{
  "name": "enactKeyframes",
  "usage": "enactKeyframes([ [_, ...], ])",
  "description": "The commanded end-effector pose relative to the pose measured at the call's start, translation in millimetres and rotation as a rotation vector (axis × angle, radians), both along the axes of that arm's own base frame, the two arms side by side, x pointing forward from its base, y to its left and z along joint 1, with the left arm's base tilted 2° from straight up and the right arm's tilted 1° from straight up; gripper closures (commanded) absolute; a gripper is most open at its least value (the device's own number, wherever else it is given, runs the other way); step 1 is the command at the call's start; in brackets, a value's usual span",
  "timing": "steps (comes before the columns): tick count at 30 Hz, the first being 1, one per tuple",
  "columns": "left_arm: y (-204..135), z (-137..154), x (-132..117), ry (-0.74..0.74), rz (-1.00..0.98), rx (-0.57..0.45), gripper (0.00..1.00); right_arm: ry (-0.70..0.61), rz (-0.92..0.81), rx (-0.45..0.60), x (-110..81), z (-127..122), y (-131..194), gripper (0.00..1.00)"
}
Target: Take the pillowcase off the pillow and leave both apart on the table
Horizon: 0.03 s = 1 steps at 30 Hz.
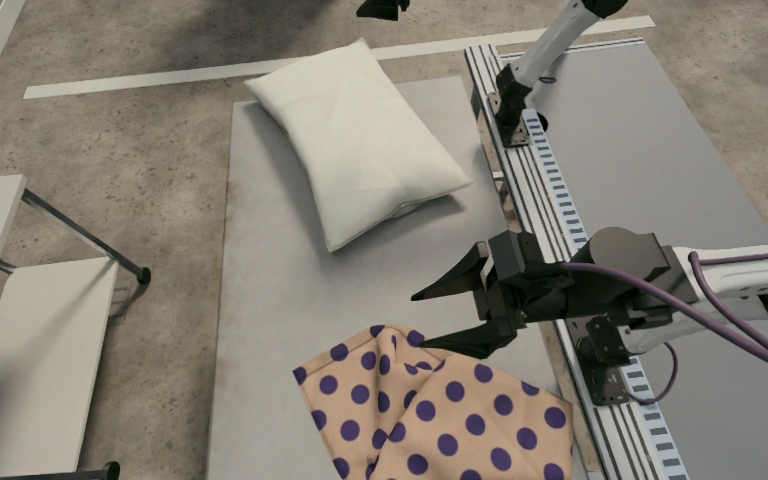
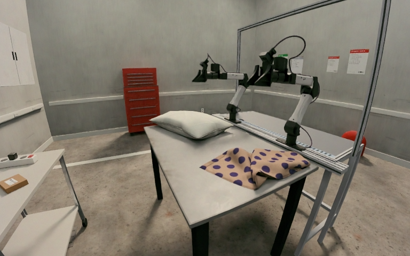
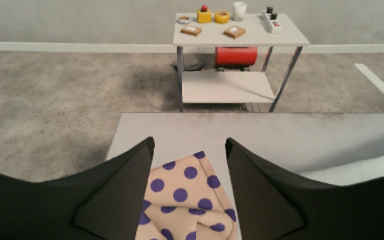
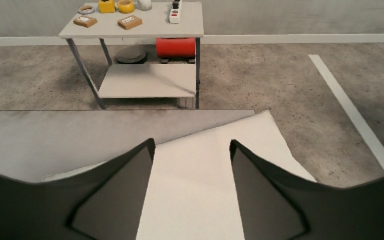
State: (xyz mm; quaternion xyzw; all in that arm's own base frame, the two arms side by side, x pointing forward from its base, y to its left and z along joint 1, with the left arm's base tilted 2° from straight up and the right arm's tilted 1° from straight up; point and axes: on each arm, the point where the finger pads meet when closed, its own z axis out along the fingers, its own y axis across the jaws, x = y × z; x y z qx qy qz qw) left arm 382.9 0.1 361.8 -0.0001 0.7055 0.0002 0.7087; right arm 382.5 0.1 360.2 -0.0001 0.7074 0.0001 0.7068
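Observation:
The bare white pillow (image 1: 364, 142) (image 2: 194, 125) (image 3: 375, 169) (image 4: 195, 200) lies at the far end of the grey table (image 1: 269, 285) (image 2: 175, 171), one end reaching past the edge in the top view. The peach pillowcase (image 1: 453, 416) (image 2: 274, 158) (image 3: 180, 210) with purple dots lies crumpled at the near end, off the pillow. Bare table shows between them. My left gripper (image 1: 417, 321) (image 2: 252, 84) (image 3: 190, 140) is open and empty, raised above the table near the pillowcase. My right gripper (image 2: 195, 80) (image 4: 192, 141) is open and empty, raised above the pillow's end.
Both arms stand on a metal rail (image 1: 525, 196) (image 2: 261, 133) along one long side of the table. A white cart (image 1: 49, 344) (image 2: 26, 177) with boxes and a power strip stands beyond the opposite side. A red tool cabinet (image 2: 141, 104) stands by the wall.

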Motion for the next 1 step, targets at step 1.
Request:
enactKeyframes([
  [1,-2.4,-3.4,-0.5,0.004,-0.008,-0.007,0.37,-0.026,-0.007,0.005,-5.5,13.5,-3.5,0.37],
])
